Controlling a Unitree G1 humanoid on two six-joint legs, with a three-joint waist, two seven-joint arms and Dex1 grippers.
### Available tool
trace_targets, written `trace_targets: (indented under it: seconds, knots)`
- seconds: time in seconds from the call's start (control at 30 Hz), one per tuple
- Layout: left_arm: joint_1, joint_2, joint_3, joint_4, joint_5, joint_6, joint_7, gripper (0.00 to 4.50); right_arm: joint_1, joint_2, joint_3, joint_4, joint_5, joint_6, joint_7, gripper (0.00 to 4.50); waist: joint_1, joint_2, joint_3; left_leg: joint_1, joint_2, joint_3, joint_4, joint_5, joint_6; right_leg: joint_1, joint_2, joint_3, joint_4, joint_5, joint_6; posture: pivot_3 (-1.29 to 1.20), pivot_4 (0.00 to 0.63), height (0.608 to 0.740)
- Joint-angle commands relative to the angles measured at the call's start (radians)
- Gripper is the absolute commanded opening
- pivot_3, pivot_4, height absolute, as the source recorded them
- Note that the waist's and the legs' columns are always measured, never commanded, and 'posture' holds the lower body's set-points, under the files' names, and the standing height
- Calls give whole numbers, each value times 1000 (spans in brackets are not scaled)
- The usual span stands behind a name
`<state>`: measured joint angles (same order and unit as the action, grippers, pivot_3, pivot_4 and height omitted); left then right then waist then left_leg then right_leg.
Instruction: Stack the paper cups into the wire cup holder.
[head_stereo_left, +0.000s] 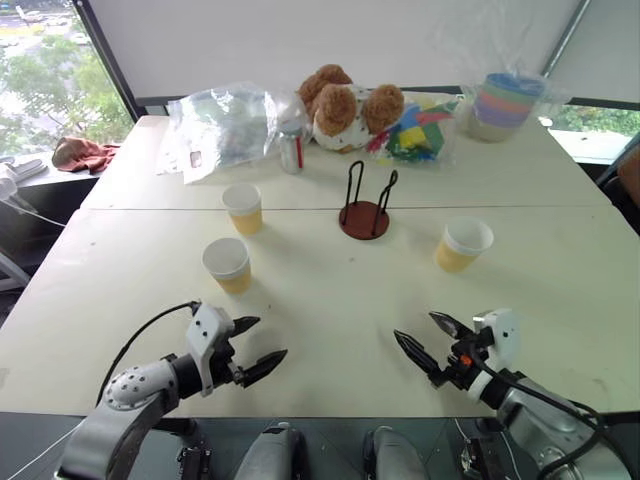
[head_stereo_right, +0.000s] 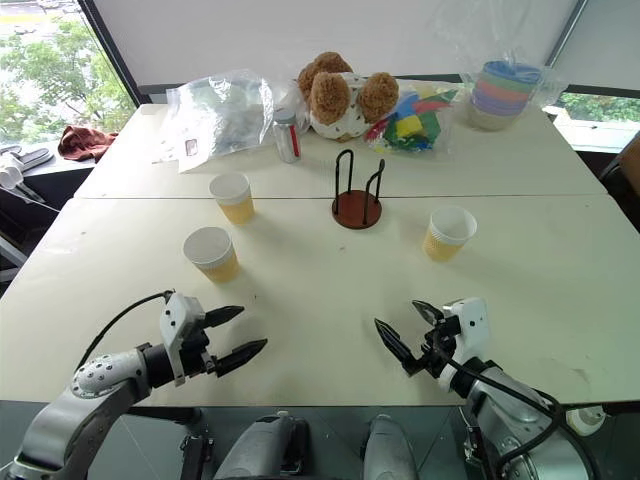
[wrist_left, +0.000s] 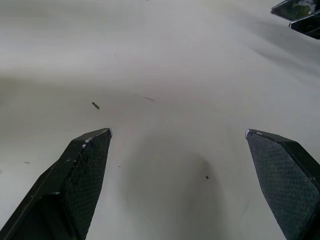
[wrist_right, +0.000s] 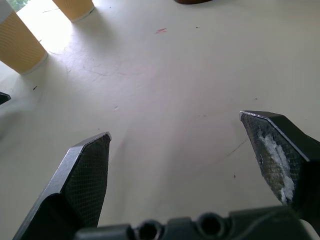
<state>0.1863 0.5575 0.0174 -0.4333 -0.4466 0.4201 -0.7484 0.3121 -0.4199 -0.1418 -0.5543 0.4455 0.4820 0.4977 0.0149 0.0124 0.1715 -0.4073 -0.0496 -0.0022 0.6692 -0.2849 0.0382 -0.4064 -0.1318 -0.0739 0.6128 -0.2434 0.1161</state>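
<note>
So nothing's been picked up yet. Both arms hover low over the near edge of the table (head_stereo_left: 330, 300). The left gripper (head_stereo_left: 262, 342) and right gripper (head_stereo_left: 425, 337) each have their fingers spread wide with nothing between them, angled in toward each other.

The three paper cups are all sitting upright and well apart: the near-left cup (head_stereo_left: 228, 264), the far-left cup (head_stereo_left: 243, 208) just behind it, and the right cup (head_stereo_left: 464, 244) off on the other side. The wire cup holder (head_stereo_left: 364, 205) stands mid-table between the far-left cup and the right cup, with nothing in it.

What I'd worry about:
- These cups look light and squishy. Closing hard on one probably dents the rim or ovalises it, and then it won't nest cleanly into the next.
- Coming in low from the side could just shove a cup along the table or tip it.
- The holder's loops are thin and the base is small, so a cup lowered a bit off-centre likely catches a wire and drags or topples the whole stand.
- The far edge is cluttered: teddy bear (head_stereo_left: 345, 105), plastic bag (head_stereo_left: 222, 125), wrapped bowls (head_stereo_left: 505, 100). A long reach past the holder could snag that stuff.
</note>
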Motion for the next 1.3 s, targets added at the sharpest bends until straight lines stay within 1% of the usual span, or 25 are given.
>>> trace_targets:
  seconds: [0.03,0.37,0.57,0.73,0.83,0.93,1.03,1.13,1.23,1.3]
  knots:
    - [-13,-4,11,-8,-9,-14,-2,4420,-4,3,3,-8,-9,-29,-3,4500,0,0,0,0,0,0,0,0,0,0,0,0,0,0,0,0,150,740]
    - [-52,-28,2,30,33,-50,24,4420,-35,7,3,23,-45,-35,-30,4500,0,0,0,0,-1,0,0,1,-1,1,0,0,1,0,0,0,150,740]
    - [-92,-39,3,14,-4,-17,20,4420,-65,10,-4,42,-34,-45,-13,4500,0,0,0,0,-1,0,0,1,-1,2,0,0,1,0,0,0,150,740]
    - [-97,-26,-2,9,-8,-4,-4,4420,-118,-32,-29,5,-3,25,-9,4500,-2,0,0,0,-1,0,0,1,-1,2,1,0,2,0,0,0,150,740]
    - [-214,11,17,-25,-93,96,-41,4420,-268,-57,-67,-52,147,165,-25,4500,0,-1,1,0,-1,0,0,2,-2,2,1,0,3,0,0,0,150,740]
    - [-302,99,21,-74,-162,178,-116,4420,-452,-87,-58,-69,227,303,-69,4500,-3,-1,1,0,-1,0,1,4,-3,2,1,0,4,2,-1,0,150,740]
    - [-406,190,55,-100,-246,267,-160,4420,-651,-92,-38,-12,252,431,-144,4500,-4,-2,1,1,-1,0,-1,5,-4,1,1,0,5,2,-1,0,150,740]
    - [-535,280,88,-64,-297,331,-200,4420,-835,-84,-6,103,236,516,-177,4500,-4,-3,2,-1,-1,0,-2,6,-7,-1,3,0,5,1,-1,0,150,740]
    - [-644,360,138,6,-364,408,-243,4420,-976,-66,45,263,183,536,-187,4500,-5,-3,2,-1,-1,0,-2,8,-9,-1,3,0,4,2,-1,0,150,740]
    - [-677,410,189,56,-440,482,-278,4420,-1053,-30,46,401,154,549,-218,4500,-11,-4,2,-1,-1,0,-2,8,-9,0,3,1,4,2,-1,0,150,740]
